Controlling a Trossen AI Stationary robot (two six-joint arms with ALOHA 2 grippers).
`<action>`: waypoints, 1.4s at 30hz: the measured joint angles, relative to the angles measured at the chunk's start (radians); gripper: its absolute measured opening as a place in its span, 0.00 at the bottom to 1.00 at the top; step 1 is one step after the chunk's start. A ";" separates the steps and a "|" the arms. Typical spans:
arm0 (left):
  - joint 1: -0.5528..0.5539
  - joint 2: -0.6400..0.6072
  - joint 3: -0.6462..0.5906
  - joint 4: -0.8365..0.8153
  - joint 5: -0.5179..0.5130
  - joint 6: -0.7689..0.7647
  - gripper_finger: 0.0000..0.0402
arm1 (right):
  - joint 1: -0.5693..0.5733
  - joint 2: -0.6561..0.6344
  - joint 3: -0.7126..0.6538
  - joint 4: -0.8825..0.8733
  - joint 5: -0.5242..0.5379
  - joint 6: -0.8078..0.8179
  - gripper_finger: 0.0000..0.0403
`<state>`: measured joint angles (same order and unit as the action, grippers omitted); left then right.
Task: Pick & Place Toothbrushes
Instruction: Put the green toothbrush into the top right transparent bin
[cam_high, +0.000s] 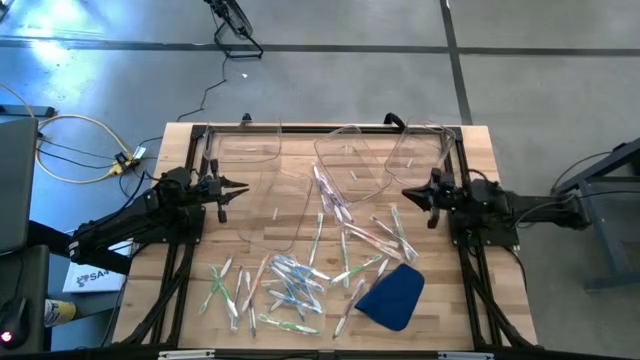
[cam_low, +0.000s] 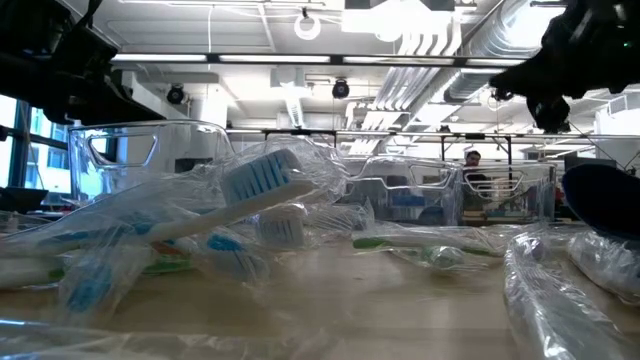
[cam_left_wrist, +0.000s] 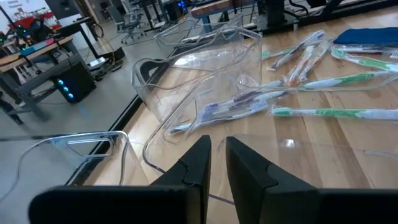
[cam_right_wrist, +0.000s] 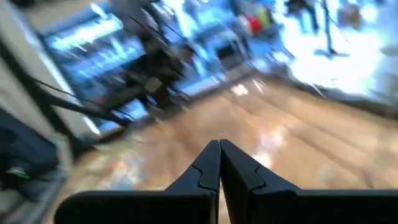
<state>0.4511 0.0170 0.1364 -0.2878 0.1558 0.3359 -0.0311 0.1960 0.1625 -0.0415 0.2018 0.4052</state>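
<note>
From above, the whole wooden table (cam_high: 480, 170) is laid out: the toothbrushes (cam_high: 290, 280) lie scattered over its near half, most of them clustered toward the near left, with a further string of them running up the middle toward the clear plastic bins (cam_high: 350, 160) that stand along the far edge. A blue cloth (cam_high: 392, 297) lies among the brushes at the near right. The left gripper (cam_high: 238, 187) hangs over bare wood on the left side, well apart from the brushes; the right gripper (cam_high: 408, 192) is on the right side, just beside the rightmost bin.

The left wrist view adds what the top view cannot: the left gripper's fingers (cam_left_wrist: 199, 165) stand a narrow slit apart with nothing between them, and several toothbrushes (cam_left_wrist: 323, 113) show in their clear wrappers (green and purple bristles), some seen through the clear wall of a bin (cam_left_wrist: 205, 74).

The right wrist view is smeared, but the right gripper (cam_right_wrist: 220, 155) shows its fingers pressed together, empty.

The low view gives only the table-level look: a wrapped blue-bristled toothbrush (cam_low: 262, 185) close up, bins behind it, and a person (cam_low: 472, 158) far off in the room
</note>
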 joint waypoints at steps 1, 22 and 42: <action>0.000 0.000 0.000 0.000 0.000 0.000 0.12 | 0.000 0.031 0.021 -0.029 0.015 0.018 0.01; 0.000 0.000 0.000 -0.003 0.000 0.000 0.12 | 0.254 0.622 0.558 -0.550 0.376 0.331 0.01; 0.000 0.000 0.000 -0.031 0.001 0.000 0.12 | 0.325 0.831 0.670 -0.857 0.252 0.778 0.01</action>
<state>0.4512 0.0174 0.1364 -0.3185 0.1566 0.3355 0.2943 1.0275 0.8322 -0.8987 0.4541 1.1828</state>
